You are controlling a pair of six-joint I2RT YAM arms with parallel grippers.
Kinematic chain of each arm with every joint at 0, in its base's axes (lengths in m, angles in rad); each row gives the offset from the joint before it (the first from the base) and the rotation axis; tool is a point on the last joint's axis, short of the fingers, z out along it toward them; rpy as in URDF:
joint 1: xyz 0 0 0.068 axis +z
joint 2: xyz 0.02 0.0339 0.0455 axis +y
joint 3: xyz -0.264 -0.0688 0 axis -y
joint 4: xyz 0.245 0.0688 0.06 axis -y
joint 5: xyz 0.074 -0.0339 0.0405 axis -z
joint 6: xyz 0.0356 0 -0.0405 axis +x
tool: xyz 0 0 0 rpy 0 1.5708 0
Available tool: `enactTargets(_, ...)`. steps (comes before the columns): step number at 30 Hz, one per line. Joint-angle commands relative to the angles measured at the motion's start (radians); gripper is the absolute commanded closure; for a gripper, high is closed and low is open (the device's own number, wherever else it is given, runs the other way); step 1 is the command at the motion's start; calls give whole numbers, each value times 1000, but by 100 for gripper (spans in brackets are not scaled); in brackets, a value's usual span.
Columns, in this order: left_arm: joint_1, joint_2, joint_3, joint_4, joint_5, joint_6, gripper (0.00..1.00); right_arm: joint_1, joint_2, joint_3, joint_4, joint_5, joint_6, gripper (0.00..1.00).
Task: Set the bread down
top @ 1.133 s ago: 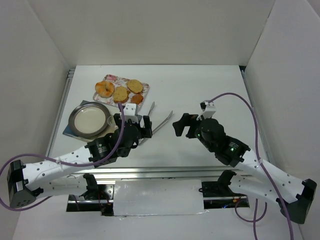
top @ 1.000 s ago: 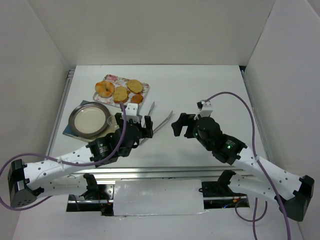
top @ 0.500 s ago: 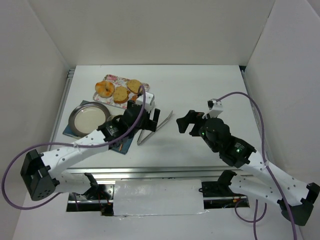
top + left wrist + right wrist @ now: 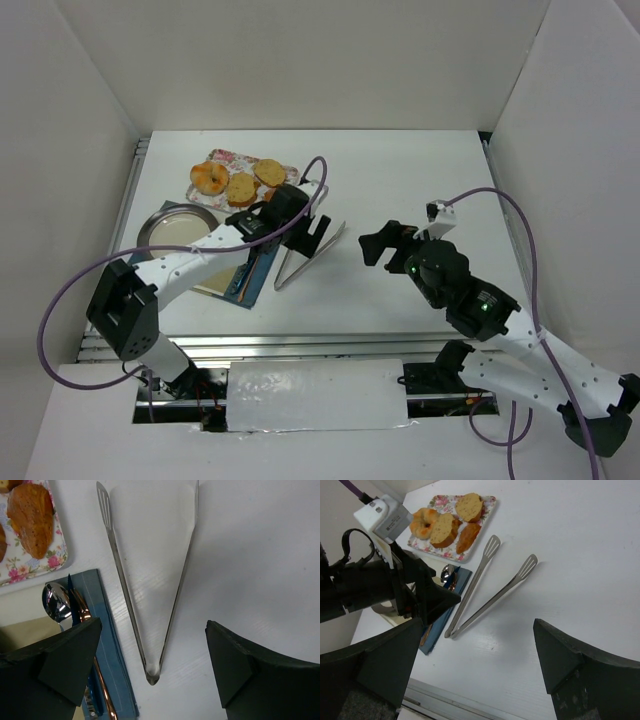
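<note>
Plainly, the bread (image 4: 208,177) is found on the tray (image 4: 293,178), beyond and left of the nearer left pincer (image 4: 154,625), held apart over the tongs (image 4: 300,258).

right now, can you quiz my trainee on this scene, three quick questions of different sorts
1. True or false: the left fingers are open above the tongs.
2. Which utensil's bowl shows on the blue napkin?
3. The bread sits on: A floral tray, B metal plate, C blue napkin.
Key: 1 true; 2 spoon; 3 A.
</note>
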Motion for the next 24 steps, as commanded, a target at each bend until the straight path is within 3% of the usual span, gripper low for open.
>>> enactTargets(1, 6, -18, -51, 13, 9, 36, 1, 5, -45, -13, 11, 29, 7, 0)
enactTargets(7, 19, 16, -105, 35, -18, 52, 0, 5, -59, -21, 21, 18, 4, 0)
enactTargets(24, 21, 245, 27, 24, -43, 50, 0, 5, -73, -24, 18, 9, 2, 0)
